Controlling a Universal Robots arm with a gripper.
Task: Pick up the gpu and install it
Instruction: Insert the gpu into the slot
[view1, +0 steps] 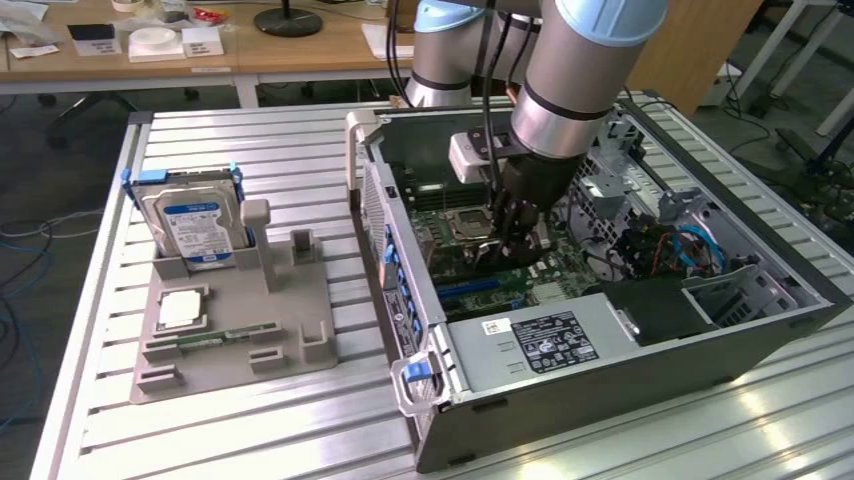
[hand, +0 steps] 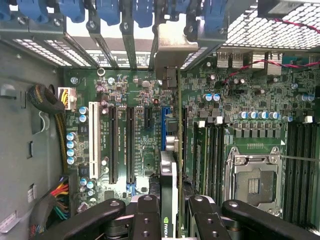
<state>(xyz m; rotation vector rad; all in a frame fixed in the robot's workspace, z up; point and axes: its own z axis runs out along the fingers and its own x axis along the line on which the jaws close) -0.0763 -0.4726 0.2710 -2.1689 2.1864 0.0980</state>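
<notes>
My gripper (view1: 514, 243) reaches down into the open computer case (view1: 747, 330), over the green motherboard (view1: 454, 225). In the wrist view the gpu (hand: 170, 175) shows edge-on, a thin dark card with a grey metal bracket (hand: 172, 52) at the case's rear wall. The gripper (hand: 172, 222) is shut on the gpu, its black fingers (hand: 145, 215) pressing on both faces of the card. The card stands upright along the blue expansion slot (hand: 163, 125). Whether it sits fully in the slot I cannot tell.
A white slot (hand: 92, 140) and black slots (hand: 112, 145) lie beside the card, the CPU socket (hand: 252, 182) on its other side. Blue latches (hand: 107, 10) line the rear wall. Outside, a grey fixture (view1: 300, 310) holds a hard drive (view1: 198, 228) and memory stick (view1: 227, 335).
</notes>
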